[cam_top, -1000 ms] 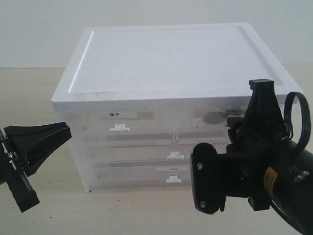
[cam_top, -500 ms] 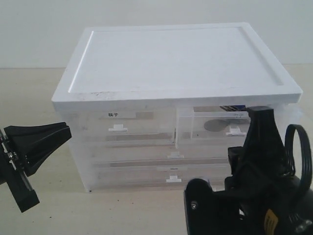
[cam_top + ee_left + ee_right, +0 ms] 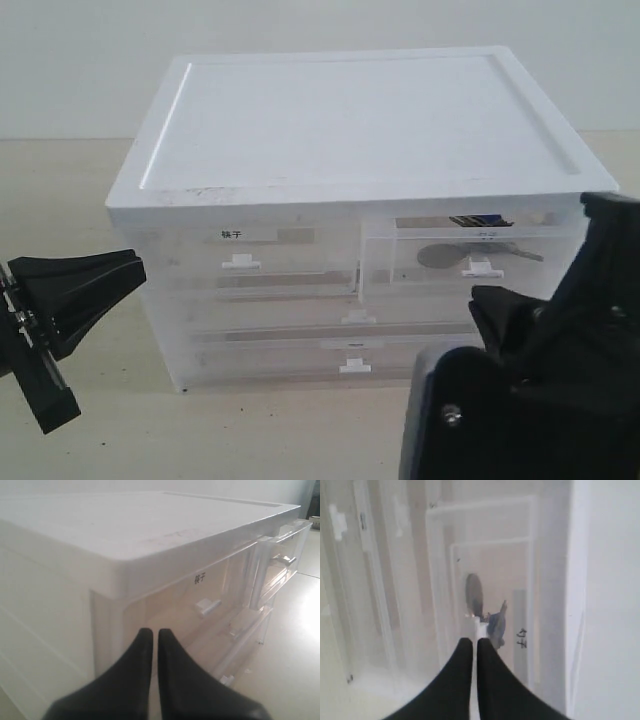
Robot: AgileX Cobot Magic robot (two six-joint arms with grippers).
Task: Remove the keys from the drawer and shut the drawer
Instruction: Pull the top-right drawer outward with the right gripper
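The right gripper (image 3: 472, 641) is shown with its jaws pressed together and nothing held, the tips just short of the white tab handle (image 3: 476, 625). The left gripper (image 3: 151, 631) is likewise closed, idle beside the cabinet (image 3: 350, 110). The keys (image 3: 437, 256) are seen inside the drawer (image 3: 395, 265), which stands partly out. The opening is judged narrow; the jaws should be parted and lowered squarely over the front wall onto the bunch.
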